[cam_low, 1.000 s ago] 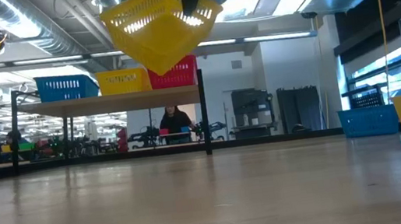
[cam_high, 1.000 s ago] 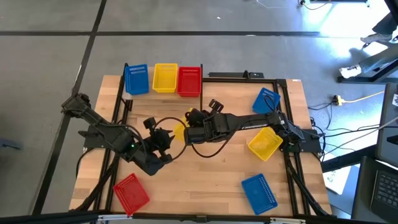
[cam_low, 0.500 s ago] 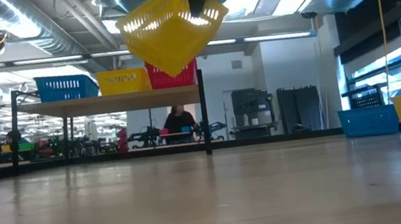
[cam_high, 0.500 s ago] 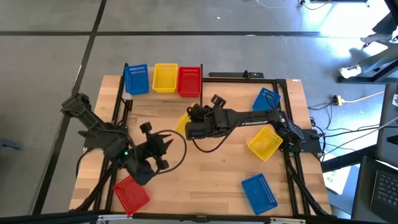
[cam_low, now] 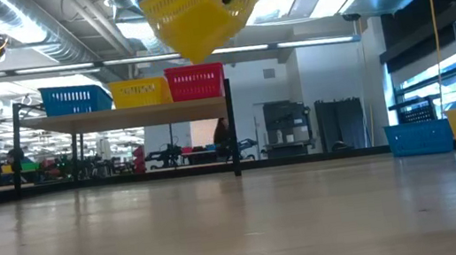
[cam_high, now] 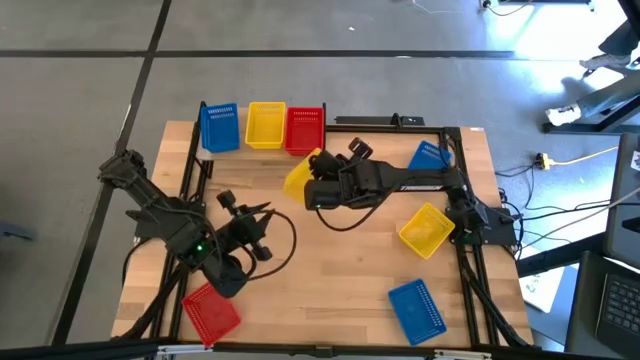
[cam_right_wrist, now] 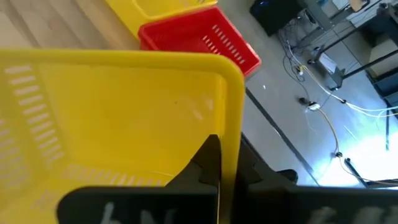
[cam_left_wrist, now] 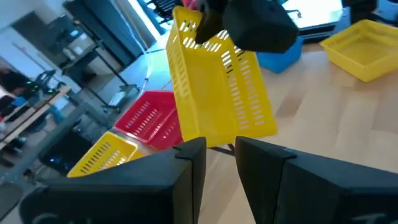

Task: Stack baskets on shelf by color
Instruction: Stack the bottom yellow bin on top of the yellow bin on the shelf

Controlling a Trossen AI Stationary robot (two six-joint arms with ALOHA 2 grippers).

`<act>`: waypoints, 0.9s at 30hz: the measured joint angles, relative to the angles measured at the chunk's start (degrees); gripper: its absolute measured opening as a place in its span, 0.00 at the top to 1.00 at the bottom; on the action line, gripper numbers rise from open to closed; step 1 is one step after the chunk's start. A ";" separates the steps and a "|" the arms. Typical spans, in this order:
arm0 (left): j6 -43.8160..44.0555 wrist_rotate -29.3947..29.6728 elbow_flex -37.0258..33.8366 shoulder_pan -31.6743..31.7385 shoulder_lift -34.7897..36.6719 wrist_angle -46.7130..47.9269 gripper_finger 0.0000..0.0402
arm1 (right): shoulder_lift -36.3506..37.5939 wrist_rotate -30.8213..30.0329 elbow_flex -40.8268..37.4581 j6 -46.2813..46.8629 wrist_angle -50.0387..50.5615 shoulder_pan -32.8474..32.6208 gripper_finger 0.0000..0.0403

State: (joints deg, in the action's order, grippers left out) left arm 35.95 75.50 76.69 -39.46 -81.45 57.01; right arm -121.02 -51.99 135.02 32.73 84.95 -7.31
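High view: red basket (cam_high: 210,309) beside left end effector (cam_high: 262,232); shelf (cam_high: 262,152) rear.

- The shelf (cam_low: 119,116) stands at the table's (cam_high: 330,270) far left corner, with three baskets (cam_high: 263,127) side by side on it.
- The right hand (cam_high: 312,178) grips the rim of a tilted basket (cam_high: 298,175), raised above the table just in front of the shelf's right end.
- The left hand (cam_high: 262,232) hangs over the table's left-middle part, apart from that basket.
- One basket (cam_high: 211,310) lies at the near left corner, beside the left arm.
- Another basket (cam_high: 416,308) lies near the front edge on the right.
- A basket (cam_high: 426,230) lies at the right side, just beside the right arm.
- A basket (cam_high: 428,157) sits behind that arm, near the far right corner.
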 joint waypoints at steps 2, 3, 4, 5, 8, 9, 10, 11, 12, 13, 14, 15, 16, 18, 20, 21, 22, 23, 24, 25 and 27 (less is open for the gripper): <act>1.00 0.29 0.00 0.84 0.00 0.01 0.80 | 0.44 -1.06 0.00 -0.01 -0.30 -0.01 1.00; 1.34 0.28 0.00 1.35 0.00 -0.01 0.80 | 0.59 -1.31 0.00 -0.02 -0.47 -0.02 1.00; 1.42 0.32 0.00 1.78 0.00 -0.01 0.80 | 0.67 -1.53 0.00 -0.02 -0.75 -0.03 1.00; 1.42 0.51 0.00 2.24 0.02 -0.02 0.80 | 0.69 -1.69 0.00 -0.02 -1.05 -0.12 1.00; 1.44 1.75 0.00 3.52 0.02 -1.26 0.80 | 0.69 -2.17 0.00 -0.02 -1.31 -0.48 1.00; 1.42 1.83 0.00 3.85 0.04 -1.67 0.80 | 0.69 -2.32 0.00 -0.02 -1.41 -0.54 1.00; 1.44 1.84 0.00 4.06 0.02 -1.79 0.80 | 0.69 -2.36 0.00 0.00 -1.57 -0.58 1.00; 1.42 1.87 0.00 4.24 0.04 -1.77 0.80 | 0.69 -2.36 0.00 -0.01 -1.64 -0.60 1.00; 1.40 1.88 0.00 4.42 0.03 -1.78 0.80 | 0.69 -2.36 0.00 -0.02 -1.73 -0.57 1.00; 1.33 1.84 0.00 4.64 0.03 -1.79 0.80 | 0.69 -2.36 0.00 -0.02 -2.00 -0.55 1.00; 1.16 1.59 0.00 4.86 0.02 -1.78 0.80 | 0.69 -2.38 0.00 -0.02 -2.23 -0.52 1.00; 1.10 1.48 0.00 5.14 0.03 -1.80 0.80 | 0.69 -2.43 0.00 -0.12 -2.44 -0.50 1.00; 1.07 1.48 0.00 5.45 0.02 -1.84 0.80 | 0.69 -2.51 0.00 -0.22 -2.84 -0.50 1.00; 1.02 1.53 0.00 6.27 0.04 -1.96 0.80 | 0.69 -2.52 0.00 -0.30 -3.29 -0.55 1.00; 1.00 1.50 0.00 7.04 0.02 -2.13 0.80 | 0.69 -2.53 0.00 -0.34 -3.68 -0.63 1.00; 1.00 1.47 0.00 7.38 0.02 -2.13 0.80 | 0.69 -2.53 0.00 -0.38 -3.92 -0.69 1.00; 0.98 1.47 0.00 7.66 0.02 -2.16 0.80 | 0.69 -2.53 0.00 -0.39 -4.15 -0.73 1.00; 0.98 1.43 0.00 7.92 0.03 -2.16 0.80 | 0.69 -2.51 0.00 -0.41 -4.22 -0.76 1.00; 0.96 1.40 0.00 8.17 0.02 -2.16 0.80 | 0.69 -2.51 0.00 -0.41 -4.24 -0.76 1.00; 0.92 1.38 0.00 8.39 0.03 -2.18 0.80 | 0.69 -2.51 0.00 -0.41 -4.24 -0.76 1.00; 0.49 1.38 0.00 8.75 0.04 -2.22 0.80 | 0.69 -2.49 0.00 -0.41 -4.24 -0.76 1.00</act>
State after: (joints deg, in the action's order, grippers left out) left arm 36.44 76.88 76.69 -30.70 -81.41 54.78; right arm -120.33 -54.48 135.02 32.32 80.71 -8.08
